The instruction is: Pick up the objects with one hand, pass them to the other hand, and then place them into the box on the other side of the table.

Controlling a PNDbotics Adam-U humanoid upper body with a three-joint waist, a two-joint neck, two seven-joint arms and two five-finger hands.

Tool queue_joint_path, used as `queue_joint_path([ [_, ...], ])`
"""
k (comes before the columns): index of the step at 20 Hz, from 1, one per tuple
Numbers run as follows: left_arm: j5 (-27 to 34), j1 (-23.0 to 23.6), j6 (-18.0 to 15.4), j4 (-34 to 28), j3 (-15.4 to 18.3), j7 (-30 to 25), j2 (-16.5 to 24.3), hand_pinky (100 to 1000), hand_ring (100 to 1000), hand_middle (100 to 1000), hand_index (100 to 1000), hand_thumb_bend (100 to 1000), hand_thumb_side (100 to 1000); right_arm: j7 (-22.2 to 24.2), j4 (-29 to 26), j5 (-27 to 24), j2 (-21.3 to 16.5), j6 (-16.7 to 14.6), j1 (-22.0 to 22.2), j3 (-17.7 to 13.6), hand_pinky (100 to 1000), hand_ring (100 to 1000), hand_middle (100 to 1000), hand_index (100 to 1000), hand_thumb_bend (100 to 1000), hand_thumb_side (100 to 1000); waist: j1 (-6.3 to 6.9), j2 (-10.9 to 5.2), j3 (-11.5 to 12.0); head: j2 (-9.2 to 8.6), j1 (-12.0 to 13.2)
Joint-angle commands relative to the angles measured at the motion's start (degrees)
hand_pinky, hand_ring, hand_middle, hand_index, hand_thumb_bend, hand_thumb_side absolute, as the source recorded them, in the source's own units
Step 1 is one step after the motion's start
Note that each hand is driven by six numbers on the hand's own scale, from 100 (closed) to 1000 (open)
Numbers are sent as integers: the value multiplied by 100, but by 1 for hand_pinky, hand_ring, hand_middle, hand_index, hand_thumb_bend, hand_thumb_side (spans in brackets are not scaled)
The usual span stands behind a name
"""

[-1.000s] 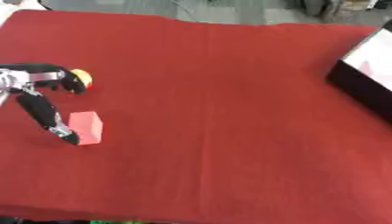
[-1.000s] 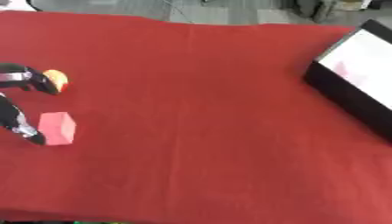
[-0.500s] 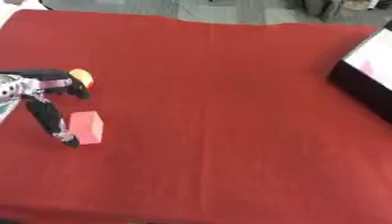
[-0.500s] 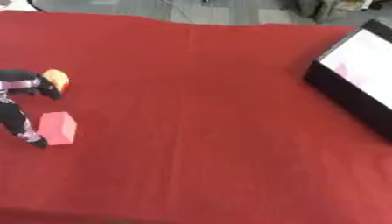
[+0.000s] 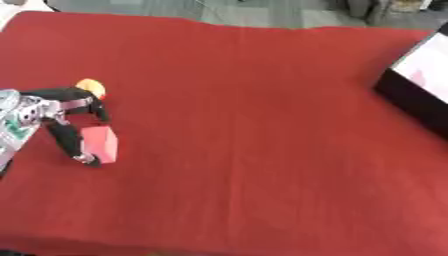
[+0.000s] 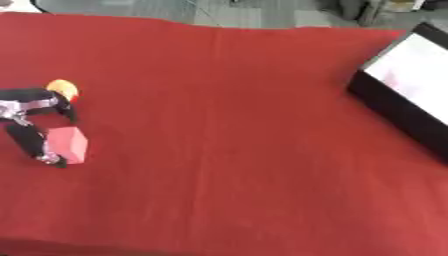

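A pink-red block lies on the red tablecloth at the left. My left hand comes in from the left edge and straddles the block: its fingers curl down just behind it and its thumb reaches along its left side to the near corner. A small orange-yellow round thing lies just beyond the fingers. The black box with a white inside stands at the right edge. My right hand shows in neither view.
The red cloth covers the whole table, with grey floor beyond its far edge. The wide stretch between the block and the box holds nothing else.
The fingers have curled down closer behind the block and the thumb has drawn in along its left side. The block and the orange thing have stayed in place.
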Motion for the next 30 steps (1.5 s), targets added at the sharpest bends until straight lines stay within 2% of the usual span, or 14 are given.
queue_joint_path([
  [1,-85,-103,-37,-7,-2,-20,76,838,813,682,604,543,100,-275,-84,-2,-188,310,-52,-58,703,602,844,705,100,399,12,-107,-9,4,27],
  [5,-34,-136,13,-276,-26,-182,155,818,784,652,551,419,100,-275,-84,1,-203,337,-40,-51,703,602,843,704,100,394,16,-118,1,12,24],
  [7,108,-155,119,-591,-16,-316,238,814,779,649,546,395,100,-275,-84,6,-219,344,-44,-42,703,602,843,704,100,392,17,-125,9,12,24],
  [13,710,-253,672,-1747,157,-663,514,807,761,631,532,339,100,-275,-84,23,-248,378,-53,-10,703,602,844,703,100,387,24,-142,41,-11,-12],
  [17,1205,-319,1086,-2432,349,-670,573,802,747,617,521,285,100,-275,-84,26,-275,398,-104,60,704,603,844,704,100,379,22,-155,60,-40,-77],
  [20,1565,-354,1346,-2852,477,-460,536,781,715,595,509,232,100,-275,-84,64,-316,424,-175,207,708,608,844,709,100,355,9,-165,77,-57,-152],
  [22,1764,-358,1457,-3116,522,-136,454,776,703,588,504,205,100,-275,-84,140,-352,424,-265,393,711,612,845,713,100,339,0,-170,97,-80,-206],
  [26,2245,-296,1501,-3351,512,480,242,752,672,571,486,153,100,-269,-84,286,-383,396,-481,746,716,617,847,719,100,327,-26,-181,127,-141,-360],
  [30,2445,-223,1392,-3410,477,975,-118,734,646,558,476,111,100,-24,-84,366,-378,432,-732,978,720,621,849,723,100,323,-77,-203,138,-162,-525],
])
